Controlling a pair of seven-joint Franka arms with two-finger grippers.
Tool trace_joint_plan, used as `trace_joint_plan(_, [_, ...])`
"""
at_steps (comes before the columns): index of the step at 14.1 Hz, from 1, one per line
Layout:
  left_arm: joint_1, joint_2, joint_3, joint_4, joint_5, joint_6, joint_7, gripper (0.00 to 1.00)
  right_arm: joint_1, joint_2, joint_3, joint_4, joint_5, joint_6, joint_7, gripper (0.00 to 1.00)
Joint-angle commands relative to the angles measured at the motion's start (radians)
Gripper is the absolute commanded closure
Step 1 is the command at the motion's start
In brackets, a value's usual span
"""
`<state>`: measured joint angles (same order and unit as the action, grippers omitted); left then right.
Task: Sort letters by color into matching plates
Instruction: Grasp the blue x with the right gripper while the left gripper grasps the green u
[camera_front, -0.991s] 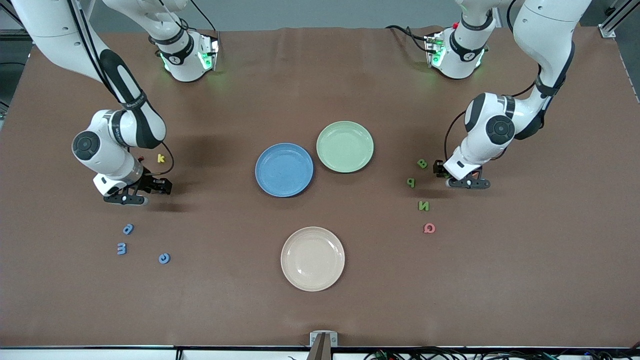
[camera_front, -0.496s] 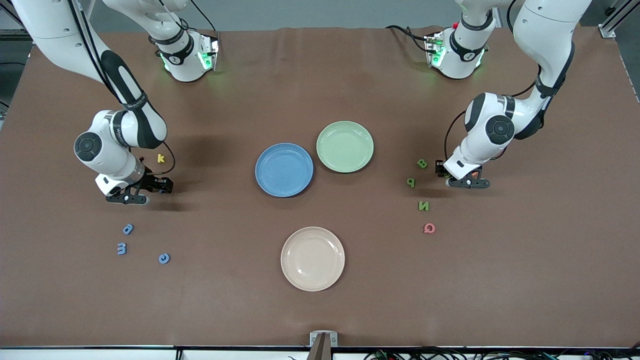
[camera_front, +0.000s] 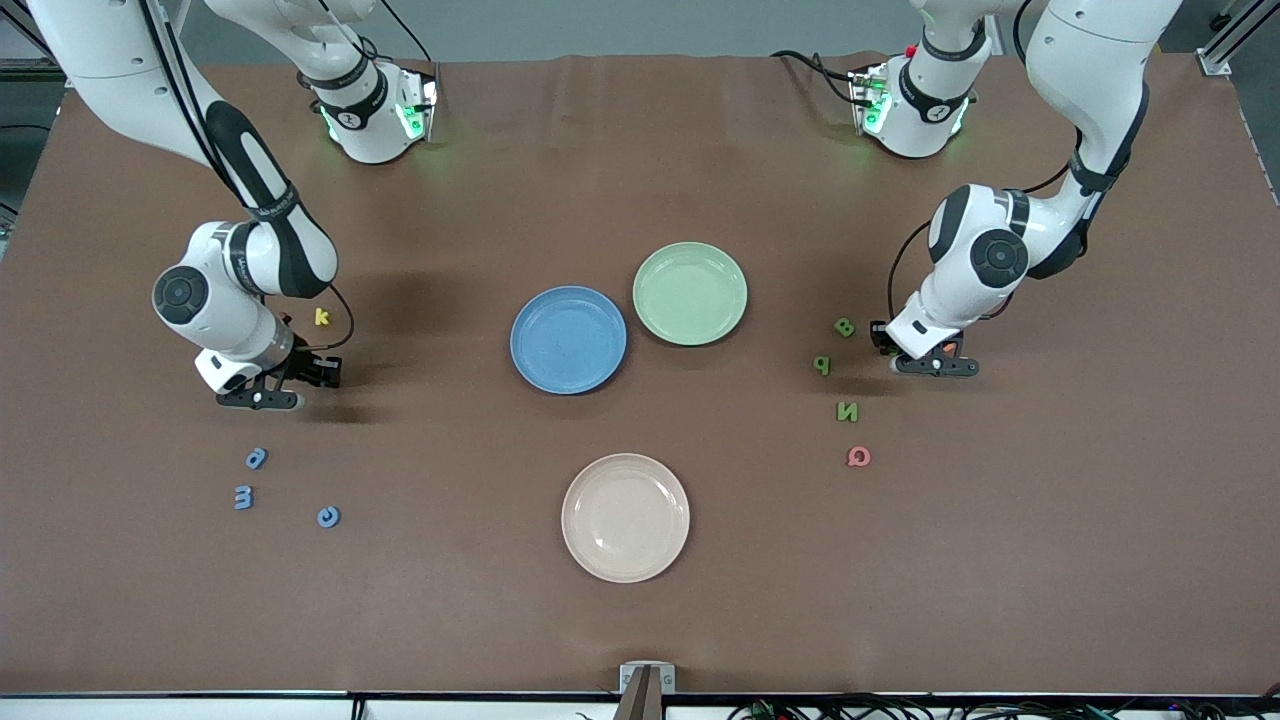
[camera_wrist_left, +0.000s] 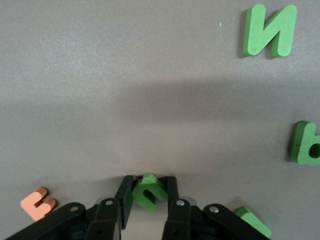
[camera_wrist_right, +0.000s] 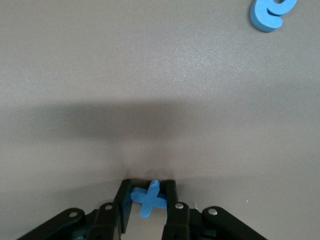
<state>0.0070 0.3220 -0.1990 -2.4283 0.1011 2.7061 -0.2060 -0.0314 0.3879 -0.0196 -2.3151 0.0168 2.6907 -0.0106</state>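
Observation:
My right gripper (camera_front: 262, 398) is shut on a blue X-shaped letter (camera_wrist_right: 150, 199), low over the table at the right arm's end. Three more blue letters (camera_front: 256, 458) (camera_front: 243, 497) (camera_front: 328, 516) lie nearer the front camera. My left gripper (camera_front: 930, 365) is shut on a green letter (camera_wrist_left: 149, 191), low over the table at the left arm's end. Three green letters (camera_front: 845, 326) (camera_front: 821, 365) (camera_front: 848, 411) lie beside it. The blue plate (camera_front: 568, 339) and the pale green plate (camera_front: 690, 293) sit side by side mid-table, both holding nothing.
A cream plate (camera_front: 625, 517) lies nearer the front camera than the two plates. A yellow letter k (camera_front: 321, 317) lies by the right arm. A pink letter (camera_front: 858, 456) lies near the green ones. An orange letter (camera_wrist_left: 38, 204) lies beside my left gripper.
My right gripper has barely moved. The left gripper has barely moved.

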Motion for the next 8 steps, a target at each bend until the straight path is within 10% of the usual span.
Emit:
trace_joint_plan(1, [0.014, -0.004, 0.003, 0.0, 0.031, 0.006, -0.012, 0.87, 0.007, 0.009, 0.003, 0.002, 0.009, -0.014, 0.006, 0.97])
trace_joint_plan(8, [0.01, -0.162, -0.112, 0.086, 0.028, -0.322, -0.139, 0.87, 0.119, -0.072, 0.046, 0.103, 0.011, -0.25, 0.286, 1.0])
